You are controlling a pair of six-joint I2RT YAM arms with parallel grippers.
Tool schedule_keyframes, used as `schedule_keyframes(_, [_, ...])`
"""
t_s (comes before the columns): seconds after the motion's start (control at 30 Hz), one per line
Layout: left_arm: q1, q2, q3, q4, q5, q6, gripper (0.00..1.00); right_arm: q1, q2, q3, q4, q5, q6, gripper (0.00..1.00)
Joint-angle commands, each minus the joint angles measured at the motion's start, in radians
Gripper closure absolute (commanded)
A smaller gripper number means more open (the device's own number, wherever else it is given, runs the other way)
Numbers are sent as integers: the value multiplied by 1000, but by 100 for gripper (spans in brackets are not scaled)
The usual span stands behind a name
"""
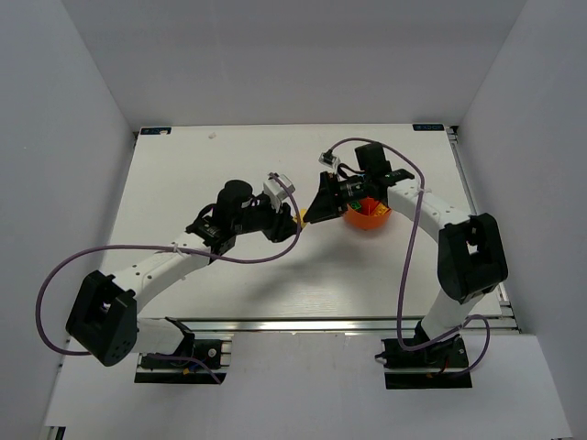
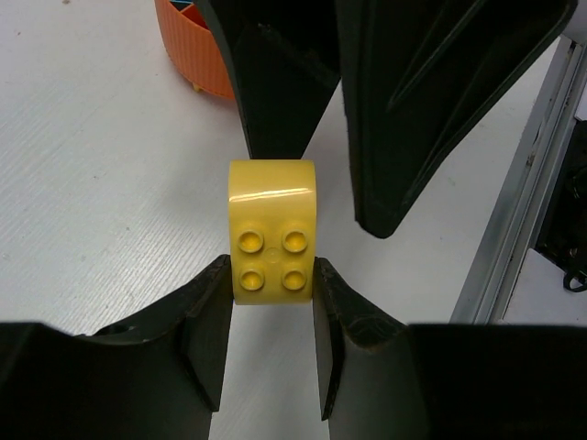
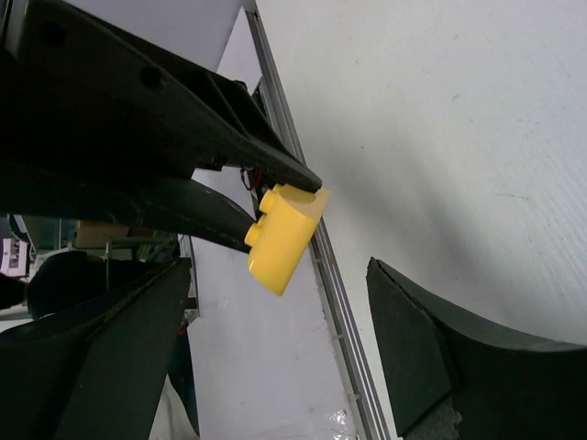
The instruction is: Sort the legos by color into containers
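Note:
My left gripper (image 2: 271,275) is shut on a yellow four-stud brick (image 2: 271,229) with a rounded end, and holds it above the table. In the top view this gripper (image 1: 292,220) is at mid-table with the brick (image 1: 300,218) at its tip. My right gripper (image 3: 278,270) is open, its fingers apart on either side of the brick (image 3: 282,236) and not touching it. In the top view the right gripper (image 1: 316,209) faces the left one. The orange-red bowl (image 1: 367,220) stands just behind the right gripper, partly hidden by it, and its rim (image 2: 197,55) shows in the left wrist view.
A green piece (image 1: 372,209) shows inside the bowl. The table's metal rail (image 2: 523,211) runs along the near edge. Both arms' purple cables (image 1: 408,266) loop over the table.

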Motion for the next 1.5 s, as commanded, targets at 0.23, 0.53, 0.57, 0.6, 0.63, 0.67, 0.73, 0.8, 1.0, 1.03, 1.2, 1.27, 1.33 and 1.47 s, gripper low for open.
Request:
schedule_keyframes(0.23, [-45, 15, 51, 1, -40, 10, 78, 26, 36, 95, -42, 48, -14, 34])
schedule_keyframes(0.53, [-65, 18, 60, 9, -115, 5, 69, 37, 51, 98, -62, 61, -20, 88])
schedule_keyframes(0.57, [-65, 18, 61, 11, -121, 5, 69, 40, 51, 100, -65, 65, -23, 90])
schedule_keyframes(0.6, [-65, 18, 66, 12, -124, 5, 69, 38, 51, 100, -70, 68, -29, 92])
schedule_keyframes(0.63, [-65, 18, 69, 11, -127, 7, 68, 35, 48, 98, -72, 68, -29, 99])
schedule_keyframes(0.67, [-65, 18, 72, 12, -135, 9, 68, 35, 45, 98, -69, 65, -31, 100])
schedule_keyframes(0.73, [-65, 21, 83, 6, -143, 12, 68, 35, 42, 97, -61, 55, -28, 100])
schedule_keyframes(0.8, [-65, 24, 86, 6, -150, 13, 69, 33, 37, 100, -59, 46, -26, 100])
schedule_keyframes(1.0, [-65, 32, 94, 6, -167, 13, 69, 32, 36, 95, -59, 32, -26, 65])
schedule_keyframes(1.03, [-65, 36, 95, 6, -167, 13, 69, 32, 36, 92, -58, 28, -26, 64])
schedule_keyframes(1.2, [-65, 44, 100, 4, -173, 45, 69, 26, 37, 89, -47, 3, -20, 53])
schedule_keyframes(1.27, [-65, 44, 101, 4, -181, 47, 69, 29, 39, 89, -47, 0, -19, 51])
schedule_keyframes(1.33, [-65, 47, 103, 4, -181, 50, 69, 26, 36, 89, -46, -6, -20, 51])
schedule_keyframes(1.47, [-65, 47, 107, 3, -181, 50, 69, 26, 31, 90, -44, -3, -20, 66])
